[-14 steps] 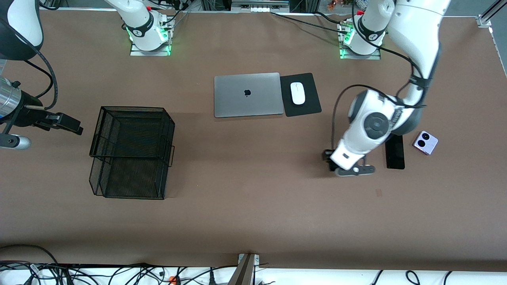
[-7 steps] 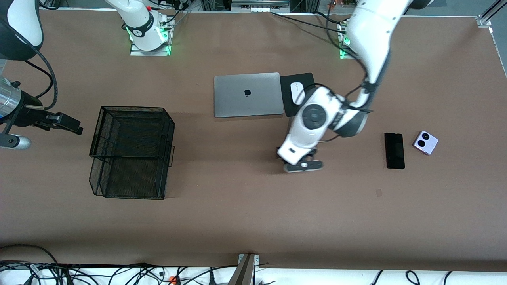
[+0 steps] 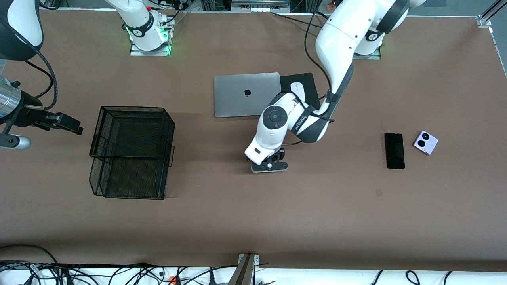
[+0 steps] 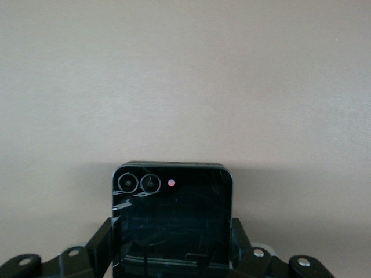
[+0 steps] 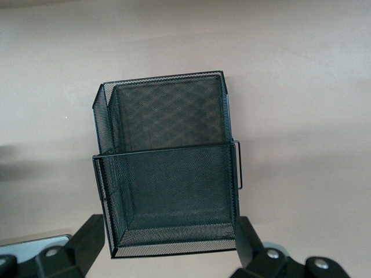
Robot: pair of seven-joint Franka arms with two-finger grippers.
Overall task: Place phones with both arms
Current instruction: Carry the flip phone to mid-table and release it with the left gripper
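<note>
I look down on a black mesh basket (image 5: 168, 168) with two compartments on the brown table (image 5: 301, 87), my right gripper's (image 5: 171, 246) black fingers (image 5: 87, 240) spread wide either side of it

In the front view, the left arm's wrist hides the left gripper's phone; the mouse pad (image 3: 303, 85) is covered at its five o'clock corner. The right gripper (image 3: 63, 123) is half-seen.
</note>
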